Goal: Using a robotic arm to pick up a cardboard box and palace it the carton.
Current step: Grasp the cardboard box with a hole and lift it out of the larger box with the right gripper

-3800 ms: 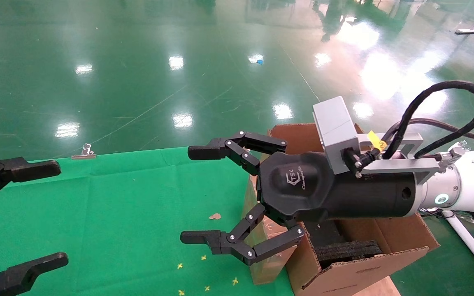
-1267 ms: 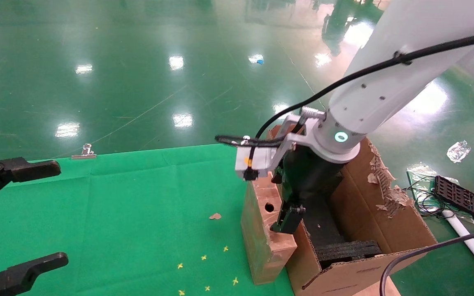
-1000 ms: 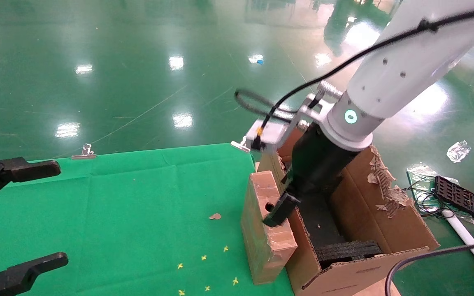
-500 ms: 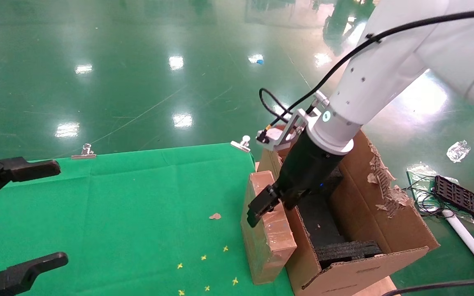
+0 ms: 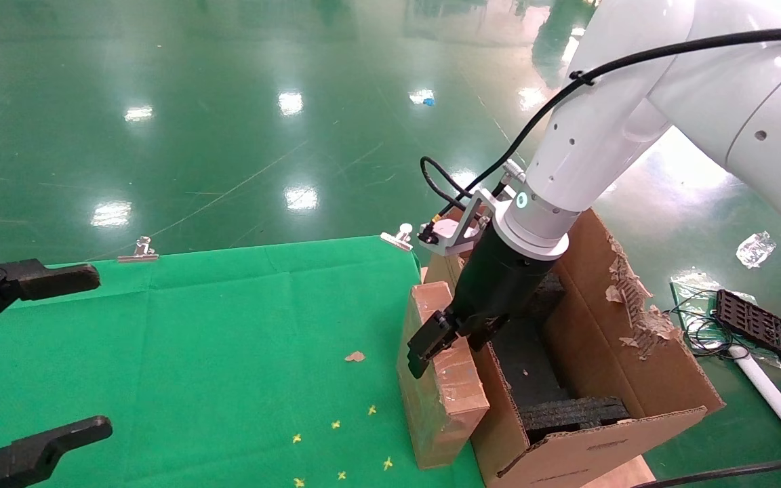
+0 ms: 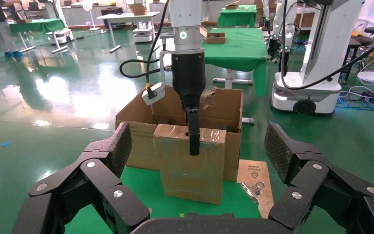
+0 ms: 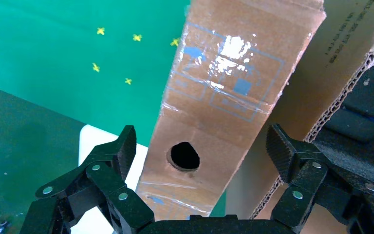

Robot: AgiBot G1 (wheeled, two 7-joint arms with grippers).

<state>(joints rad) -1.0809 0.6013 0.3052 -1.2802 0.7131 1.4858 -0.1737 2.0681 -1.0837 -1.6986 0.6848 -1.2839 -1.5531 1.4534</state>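
At right edge of the green cloth (image 5: 194, 325) stands the cardboard box (image 5: 441, 386), upright on its narrow end, touching the left wall of the carton (image 5: 641, 379). Right gripper (image 5: 451, 332) of the robotic arm (image 5: 607, 129) is down over the box's top, pointing downward; fingers (image 7: 108, 168) apart, one each side of the box, w/ visible gap, not clamped. Right wrist view shows box's round hole and glossy tape btwn the fingers. Carton is open, flaps up, right flap torn and peeling, black foam (image 5: 570, 413) inside. Left gripper (image 5: 17, 366) hovers over the cloth's left side, well apart from the box, fingers wide apart, holding nothing.
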